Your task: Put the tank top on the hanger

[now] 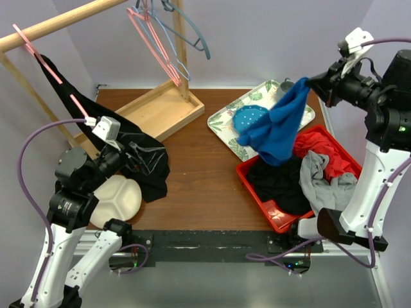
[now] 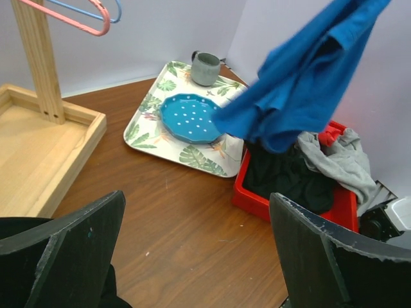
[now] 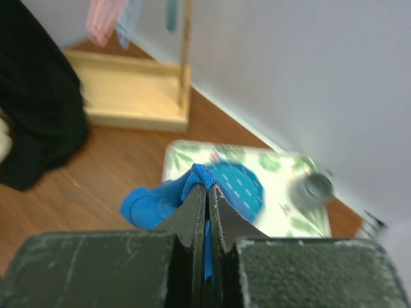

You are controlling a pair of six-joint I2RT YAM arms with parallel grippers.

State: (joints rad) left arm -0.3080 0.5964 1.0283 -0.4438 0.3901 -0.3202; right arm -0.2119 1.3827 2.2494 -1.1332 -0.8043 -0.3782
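Right gripper [image 3: 207, 187]: I read the jaws as pressed together on a fold of the tank top [image 1: 277, 125]. The wrist view shows blue cloth pinched at the fingertips. The arm is raised at the far right of the table [image 1: 199, 186].

Tank top: it hangs free from that grip, draping down and to the left. In the overhead view its lower part lies over the near corner of the leaf-patterned tray [image 1: 225, 119] and the far edge of the red bin [image 1: 244, 172]. I cannot tell whether the hem touches either.

Left gripper [image 2: 199, 256]: the jaws stand wide apart with nothing between them. It is raised over the left side of the table, at the black garment [image 1: 148, 167] (which trails up to a second pink hanger [image 1: 48, 64] on the wooden rail).

The hanger [image 1: 154, 45]: it hangs at the rear, beside the upright of the wooden rack [image 1: 160, 109], with a grey-blue hanger [image 1: 192, 38] next to it. It is bare, and well apart from the tank top.

Other items:
- A blue dotted plate [image 1: 249, 117] and a grey mug [image 2: 205, 68] stand on the tray.
- The bin holds red [image 1: 318, 144], grey [image 1: 321, 176] and black clothes.
- A white dish [image 1: 119, 199] lies near the left arm.
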